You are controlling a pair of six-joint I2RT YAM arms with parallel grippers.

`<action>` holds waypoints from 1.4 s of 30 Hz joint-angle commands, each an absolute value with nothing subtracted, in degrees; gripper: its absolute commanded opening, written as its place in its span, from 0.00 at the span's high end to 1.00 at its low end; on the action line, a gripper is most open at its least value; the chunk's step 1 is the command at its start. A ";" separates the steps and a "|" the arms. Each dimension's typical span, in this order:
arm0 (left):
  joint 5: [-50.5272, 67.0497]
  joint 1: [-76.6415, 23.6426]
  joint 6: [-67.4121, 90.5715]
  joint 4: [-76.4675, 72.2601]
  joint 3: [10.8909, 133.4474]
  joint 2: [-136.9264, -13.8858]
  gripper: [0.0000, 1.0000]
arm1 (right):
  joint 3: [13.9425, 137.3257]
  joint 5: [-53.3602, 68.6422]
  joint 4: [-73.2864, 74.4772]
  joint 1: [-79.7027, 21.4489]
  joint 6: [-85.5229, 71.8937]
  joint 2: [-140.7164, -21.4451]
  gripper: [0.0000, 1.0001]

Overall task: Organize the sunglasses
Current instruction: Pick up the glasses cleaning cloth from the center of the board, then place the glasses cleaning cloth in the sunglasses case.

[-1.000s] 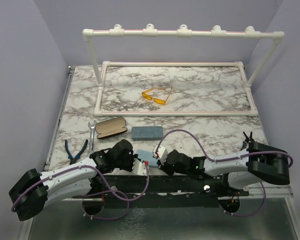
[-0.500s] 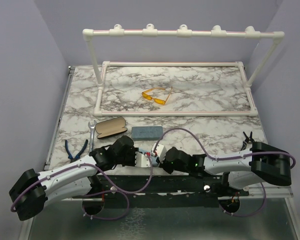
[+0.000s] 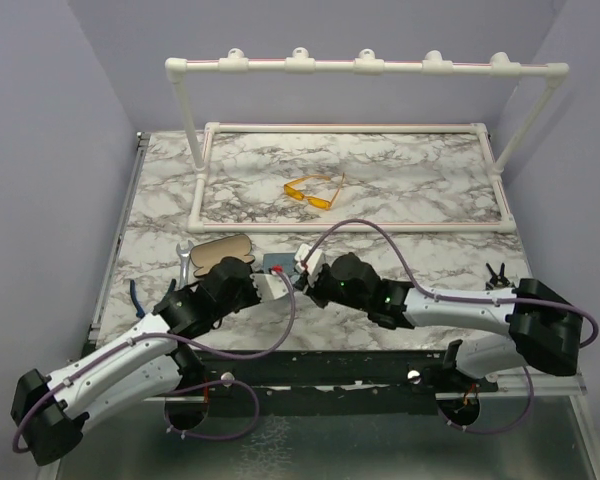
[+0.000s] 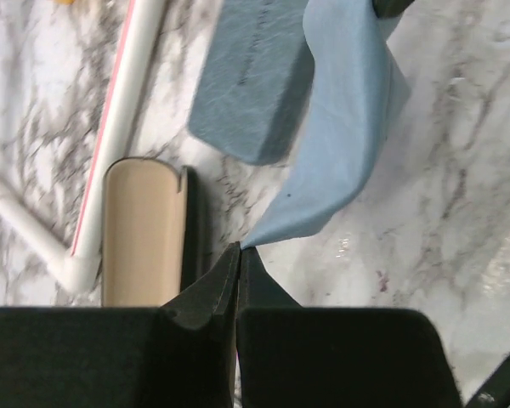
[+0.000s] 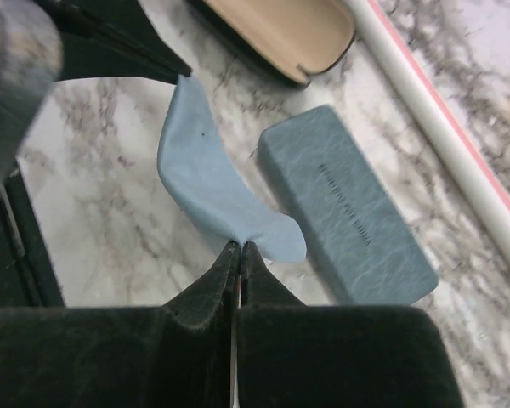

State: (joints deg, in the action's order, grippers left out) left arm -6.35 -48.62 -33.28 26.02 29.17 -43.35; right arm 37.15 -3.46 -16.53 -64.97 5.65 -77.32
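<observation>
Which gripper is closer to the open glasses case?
Left. The left gripper pinches the cloth just beside the open case; the right gripper holds the cloth's other end, by the grey-blue case.

- The left arm (image 3: 120,360) runs from its base at the near left, forward and inward, its wrist low.
- The right arm (image 3: 460,308) stretches from the near right towards the left, and the two wrists meet nose to nose at the middle.
- Left claw (image 4: 238,251): jaws pressed together, pinching one corner of a blue cloth (image 4: 344,144).
- Right claw (image 5: 238,246): jaws likewise closed, nipping the cloth's other end.
</observation>
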 commanded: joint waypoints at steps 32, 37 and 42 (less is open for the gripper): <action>-0.09 -13.85 -49.96 13.89 27.54 -48.45 1.00 | 69.77 23.20 -28.25 -52.83 20.97 -115.02 0.99; 2.93 -13.82 -51.32 12.94 24.54 -49.15 1.00 | 70.66 24.52 -25.42 -53.00 23.08 -116.76 1.00; 0.57 -13.71 -50.24 11.03 23.64 -51.30 1.00 | 70.54 23.77 -24.38 -53.34 24.11 -116.87 0.99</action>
